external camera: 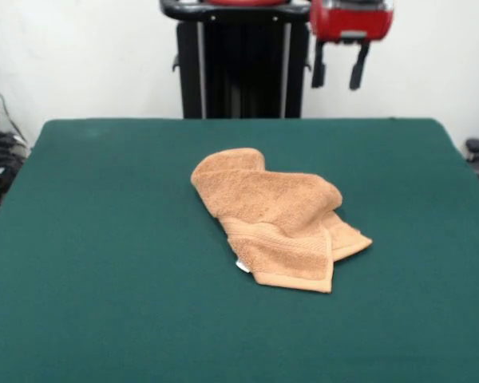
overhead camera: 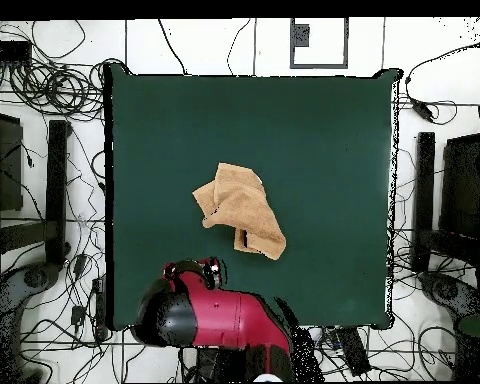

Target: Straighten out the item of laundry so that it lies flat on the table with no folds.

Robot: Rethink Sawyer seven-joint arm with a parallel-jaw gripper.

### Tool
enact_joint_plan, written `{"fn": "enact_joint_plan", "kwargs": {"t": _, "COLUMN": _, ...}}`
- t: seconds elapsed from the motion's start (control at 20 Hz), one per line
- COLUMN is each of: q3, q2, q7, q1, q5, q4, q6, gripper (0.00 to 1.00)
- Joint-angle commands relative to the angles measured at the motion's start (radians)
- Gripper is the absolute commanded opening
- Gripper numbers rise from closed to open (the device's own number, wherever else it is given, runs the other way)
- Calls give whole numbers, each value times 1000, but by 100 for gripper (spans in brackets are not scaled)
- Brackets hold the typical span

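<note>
The desk (external camera: 104, 239), broad and covered in dark green felt, carried only the towel (external camera: 275, 215), which lay crumpled near its middle, a little right of centre in the front view. The towel was doubled over itself: a rounded hump of terry at the far left, a folded slab with a woven band toward the near right, one corner poking out to the right, and a small white tag (external camera: 242, 266) at the near left edge.

Nothing had yet been straightened. To do this step well, it seemed best to take the uppermost loose corner or the banded near edge, lift only enough to free the layer, and drag it outward away from the hump so the fold opened rather than slid whole across the felt.

The arm was drawn back at the far edge, raised well clear of the cloth. Its end effector (external camera: 339, 65) hung downward, the two dark fingers (external camera: 318, 73) spread apart and holding nothing.
</note>
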Motion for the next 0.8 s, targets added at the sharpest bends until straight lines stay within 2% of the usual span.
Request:
{"fn": "enact_joint_plan", "kwargs": {"t": 0.05, "q3": -106, "q2": 186, "q7": 231, "q1": 77, "q5": -13, "q4": -103, "q6": -138, "gripper": 100}}
{"fn": "enact_joint_plan", "kwargs": {"t": 0.45, "q3": -143, "q2": 283, "q7": 227, "q1": 118, "q5": 42, "q4": -152, "q6": -234, "gripper": 100}}
{"fn": "enact_joint_plan", "kwargs": {"t": 0.8, "q3": -149, "q2": 307, "q7": 255, "q1": 144, "q5": 106, "q4": -176, "q6": -271, "gripper": 100}}
